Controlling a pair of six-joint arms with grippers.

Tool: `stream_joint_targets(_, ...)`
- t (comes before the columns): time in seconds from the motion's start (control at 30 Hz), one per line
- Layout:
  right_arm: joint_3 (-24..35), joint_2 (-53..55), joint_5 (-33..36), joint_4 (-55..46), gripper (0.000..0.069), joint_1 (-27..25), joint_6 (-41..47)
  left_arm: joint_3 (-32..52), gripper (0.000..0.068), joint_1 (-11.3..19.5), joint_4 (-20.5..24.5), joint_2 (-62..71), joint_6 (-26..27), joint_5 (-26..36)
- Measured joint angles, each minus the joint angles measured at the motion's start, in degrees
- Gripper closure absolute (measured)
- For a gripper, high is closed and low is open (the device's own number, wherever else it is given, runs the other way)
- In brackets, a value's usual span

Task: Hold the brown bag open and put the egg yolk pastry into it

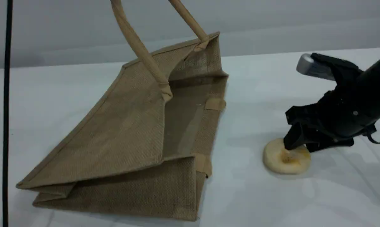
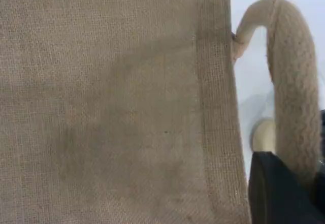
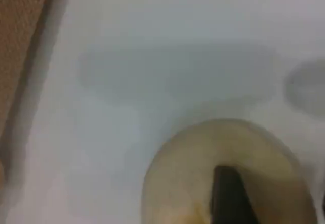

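Lying on its side on the bench (image 1: pixel 272 78), the bag (image 1: pixel 130 126) is held open by its upper handle (image 1: pixel 139 47). The left fingers (image 2: pixel 277 193) are closed on this handle, and it is drawn upward. The mouth is turned to the right, toward the pastry (image 1: pixel 286 159). The pastry rests flat on the bench, well apart from the mouth, on the right arm's side. The right fingers (image 1: pixel 292 140) are seen apart at the pastry, with one tip touching its top. Whether it is already pinched cannot be told. For the coming move, the pastry would have to be carried leftward into the mouth, under the raised edge.
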Motion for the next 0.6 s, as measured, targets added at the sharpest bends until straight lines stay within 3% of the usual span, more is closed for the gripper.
stream_joint_targets(0.3,-0.04,2.92,4.34,2.57,0.0378,-0.05,-4.15,0.0,0.0598,0.0,0.0,0.0,0.0,0.67)
stream_joint_targets(0.37,-0.04,2.87,5.42,2.52,0.0433,-0.05,-4.77,0.0,0.0598,0.0,-0.02,0.0,0.4,0.69)
stream_joint_targets(0.5,-0.04,2.24,6.36,2.39,0.0608,0.0,-4.91,0.0,0.0598,0.0,-0.02,0.0,0.98,0.94)
stream_joint_targets(0.6,0.01,1.26,6.79,2.09,0.0645,-0.12,-4.91,0.0,0.0598,0.0,-0.24,-0.14,1.82,2.05)
